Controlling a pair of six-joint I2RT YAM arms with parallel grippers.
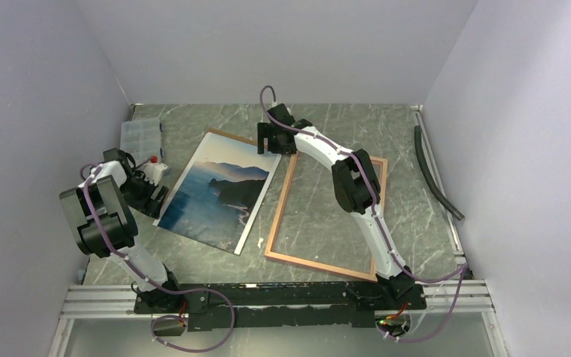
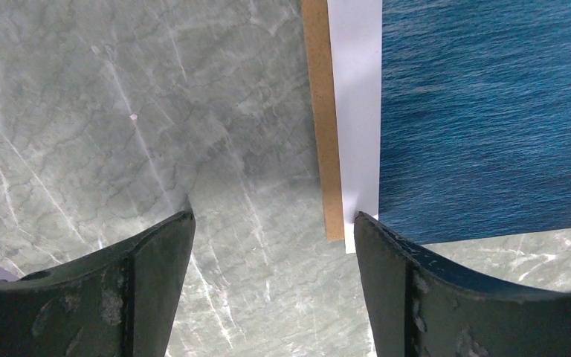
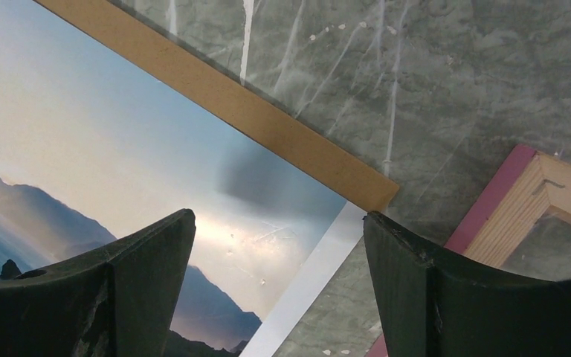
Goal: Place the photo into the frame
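The photo (image 1: 219, 192), a glossy print of dark mountains, blue water and pale sky, lies flat on the table, left of centre. It rests on a brown backing board (image 1: 230, 134) whose edge peeks out at the far side. The frame (image 1: 281, 208) lies flat to its right, tan side up, with a pink edge. My left gripper (image 1: 156, 196) hovers open at the photo's near-left corner (image 2: 491, 111), nothing between its fingers. My right gripper (image 1: 271, 141) stands open over the photo's far-right corner (image 3: 119, 149), with the frame's corner (image 3: 535, 201) just beside it.
A clear plastic organiser box (image 1: 140, 137) and a small white and red object (image 1: 156, 167) sit at the back left. A black hose (image 1: 435, 175) lies along the right edge. Grey walls close in the table on three sides.
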